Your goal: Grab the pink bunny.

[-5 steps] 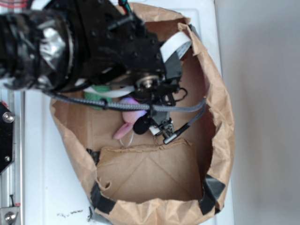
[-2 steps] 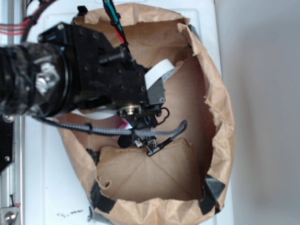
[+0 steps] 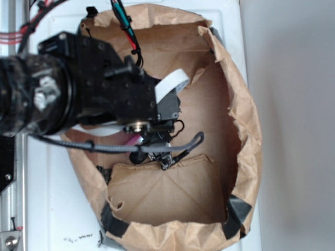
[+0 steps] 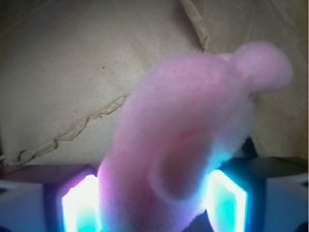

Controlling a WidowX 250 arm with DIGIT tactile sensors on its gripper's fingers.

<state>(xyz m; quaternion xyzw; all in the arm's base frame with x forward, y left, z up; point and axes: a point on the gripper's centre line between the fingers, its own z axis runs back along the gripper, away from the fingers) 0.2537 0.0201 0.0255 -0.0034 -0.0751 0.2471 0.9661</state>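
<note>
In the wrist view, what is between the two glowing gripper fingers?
The pink bunny fills the gap between the lit fingers; nothing else shows there. The wrist view shows this.

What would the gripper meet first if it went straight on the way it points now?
The pink bunny: in the wrist view it fills the space between the gripper fingers, close to the camera. Behind it lies the brown paper bag. Whether the fingers already touch the bunny is unclear.

One pink bunny point(image 4: 193, 140), seen between two glowing fingers point(image 4: 79, 205) of one gripper point(image 4: 154, 208). One brown paper bag point(image 3: 246, 120), open, carrying two dark tape patches point(image 3: 238, 214) at its lower corners. One white surface point(image 3: 47, 209) beneath the bag.
</note>
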